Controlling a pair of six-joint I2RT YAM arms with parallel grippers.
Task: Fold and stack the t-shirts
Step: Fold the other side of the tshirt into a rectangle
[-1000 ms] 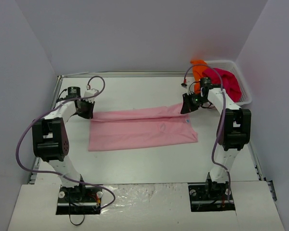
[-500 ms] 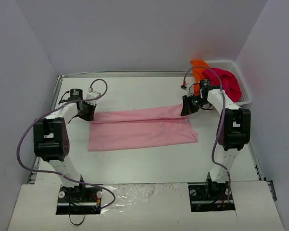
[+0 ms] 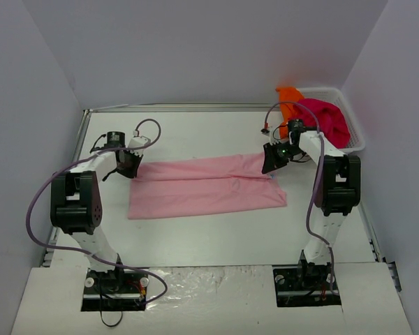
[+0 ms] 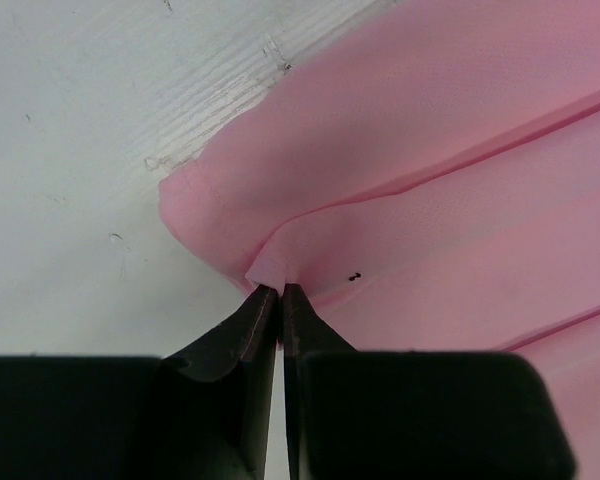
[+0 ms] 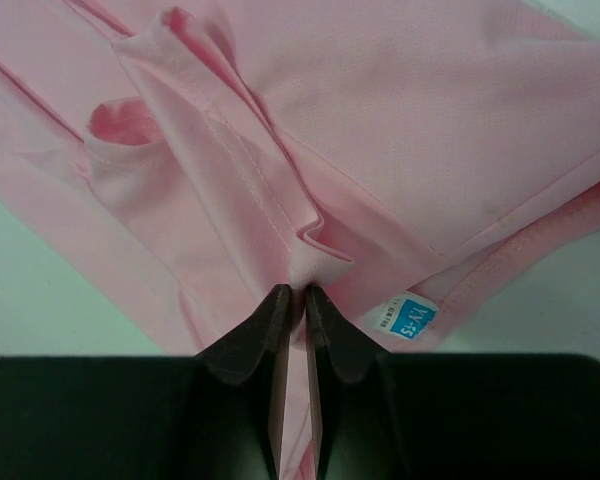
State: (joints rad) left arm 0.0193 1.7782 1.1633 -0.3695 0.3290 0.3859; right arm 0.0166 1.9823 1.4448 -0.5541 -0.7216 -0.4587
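A light pink t-shirt (image 3: pixel 206 185) lies on the table, folded lengthwise into a long band. My left gripper (image 3: pixel 128 166) is shut on its far left corner (image 4: pixel 270 265), lifting a small pinch of cloth. My right gripper (image 3: pixel 271 160) is shut on a bunched fold at its far right end (image 5: pixel 305 255), next to the small white and blue neck label (image 5: pixel 408 318). A magenta-red t-shirt (image 3: pixel 326 118) and an orange t-shirt (image 3: pixel 288 101) lie heaped in the white mesh basket (image 3: pixel 353 129) at the back right.
The basket stands against the right wall, just behind my right arm. The table's raised rim (image 3: pixel 82 132) runs along the left side near my left gripper. Bare white table (image 3: pixel 209 237) lies in front of the shirt.
Both grippers have drawn the far edge of the pink shirt a little toward the near side.
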